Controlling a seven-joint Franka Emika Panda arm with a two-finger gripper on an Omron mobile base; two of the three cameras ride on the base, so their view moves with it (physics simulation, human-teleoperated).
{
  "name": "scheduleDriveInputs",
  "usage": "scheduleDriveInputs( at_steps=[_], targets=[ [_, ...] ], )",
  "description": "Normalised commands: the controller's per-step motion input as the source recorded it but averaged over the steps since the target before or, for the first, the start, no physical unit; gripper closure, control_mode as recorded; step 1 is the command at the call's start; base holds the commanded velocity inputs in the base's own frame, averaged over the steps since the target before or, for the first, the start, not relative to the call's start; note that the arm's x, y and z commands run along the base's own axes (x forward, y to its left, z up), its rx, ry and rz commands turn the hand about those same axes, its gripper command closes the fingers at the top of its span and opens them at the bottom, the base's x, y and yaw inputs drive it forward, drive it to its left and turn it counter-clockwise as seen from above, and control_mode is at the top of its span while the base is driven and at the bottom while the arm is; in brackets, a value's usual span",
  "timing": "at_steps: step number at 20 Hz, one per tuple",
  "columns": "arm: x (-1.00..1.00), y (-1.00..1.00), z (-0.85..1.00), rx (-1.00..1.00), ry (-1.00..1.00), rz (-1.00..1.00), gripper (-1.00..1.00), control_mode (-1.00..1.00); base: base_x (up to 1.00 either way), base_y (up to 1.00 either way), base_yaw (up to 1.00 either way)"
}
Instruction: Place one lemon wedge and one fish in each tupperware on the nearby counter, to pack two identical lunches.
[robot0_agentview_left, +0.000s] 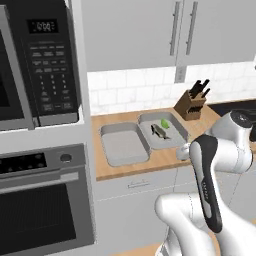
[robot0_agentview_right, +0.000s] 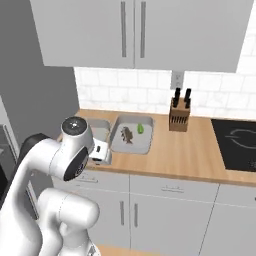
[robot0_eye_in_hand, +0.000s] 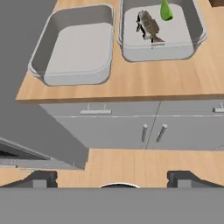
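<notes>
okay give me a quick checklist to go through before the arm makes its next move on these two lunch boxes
1. Right tupperware packed: ok, one fish and one lemon wedge lie inside it.
2. Left tupperware packed: not ok, nothing in it.
3. Hand free to pick: ok, fingertips spread wide with nothing between them.
4. Second fish and wedge located: cannot tell where they are from these views.
5. Both containers flat on the counter, side by side: ok.
6. Hand close to the work: not ok, it sits back off the counter edge, looking down over the cabinet fronts.
</notes>
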Motion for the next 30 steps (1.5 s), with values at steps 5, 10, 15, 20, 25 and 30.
scheduleDriveInputs(
  at_steps=[5,10,15,20,25,30],
  targets=[
    [0.0,0.0,0.0,0.0,0.0,0.0,-1.0,1.0,-1.0,0.13,0.0],
    [0.0,0.0,0.0,0.0,0.0,0.0,-1.0,1.0,-0.61,0.94,0.1],
    [0.0,0.0,0.0,0.0,0.0,0.0,-1.0,1.0,-0.06,1.0,0.02],
    [0.0,0.0,0.0,0.0,0.0,0.0,-1.0,1.0,0.03,1.0,0.0],
    [0.0,0.0,0.0,0.0,0.0,0.0,-1.0,1.0,-0.02,1.0,0.0],
    [0.0,0.0,0.0,0.0,0.0,0.0,-1.0,1.0,-0.89,0.32,0.0]
  ],
)
